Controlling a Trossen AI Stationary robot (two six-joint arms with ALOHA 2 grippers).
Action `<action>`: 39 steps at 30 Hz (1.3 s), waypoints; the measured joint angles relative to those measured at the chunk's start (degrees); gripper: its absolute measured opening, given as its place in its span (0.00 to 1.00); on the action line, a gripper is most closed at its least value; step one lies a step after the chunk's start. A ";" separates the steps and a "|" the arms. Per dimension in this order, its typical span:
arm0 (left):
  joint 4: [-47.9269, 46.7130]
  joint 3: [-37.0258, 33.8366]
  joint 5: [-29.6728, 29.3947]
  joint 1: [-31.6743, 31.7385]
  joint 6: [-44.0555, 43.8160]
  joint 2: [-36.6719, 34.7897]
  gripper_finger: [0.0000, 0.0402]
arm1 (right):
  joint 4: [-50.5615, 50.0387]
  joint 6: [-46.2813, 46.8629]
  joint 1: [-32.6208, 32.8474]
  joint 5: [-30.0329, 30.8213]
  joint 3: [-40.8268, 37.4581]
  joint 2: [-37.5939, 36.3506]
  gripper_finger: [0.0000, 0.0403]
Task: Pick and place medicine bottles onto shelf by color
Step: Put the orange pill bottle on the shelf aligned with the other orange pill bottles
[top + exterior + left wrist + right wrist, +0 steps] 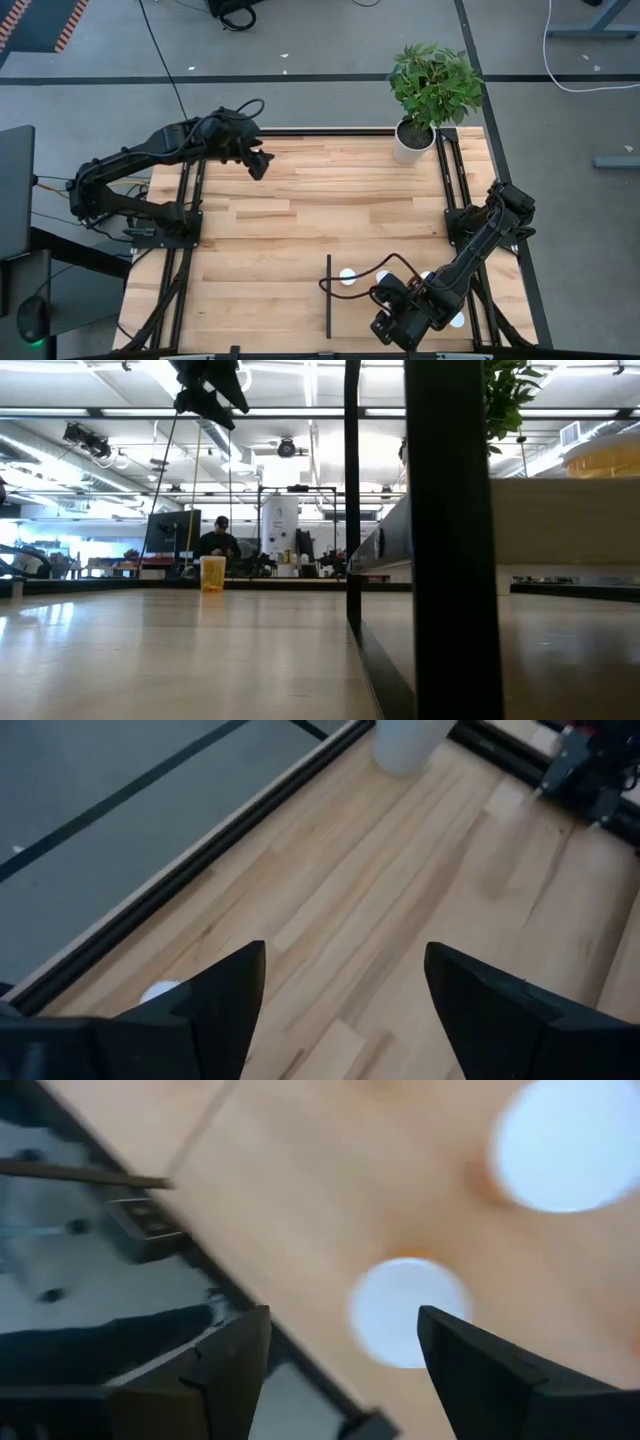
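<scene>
Hovering over bottles to pick one for the shelf

Right gripper [345, 1350] hangs with fingers apart and empty, a white-capped bottle [408, 1310] just under and ahead of it, another bottle [568, 1142] farther ahead, probably lining up a grasp. Left gripper [345, 995], spread and empty, waits high, a white cap [160, 991] beside one finger.
</scene>
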 joint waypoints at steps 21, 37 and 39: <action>-0.41 -0.02 1.99 0.00 0.18 0.09 0.63 | 6.20 10.19 -0.04 0.24 -7.41 -0.02 0.65; -0.54 -0.02 2.19 -0.02 0.33 0.09 0.58 | 4.59 2.53 -0.42 -2.78 -3.82 0.05 0.65; -0.69 -0.02 2.19 -0.02 0.33 0.09 0.58 | 4.61 -1.70 -0.42 -3.37 -2.21 0.09 0.65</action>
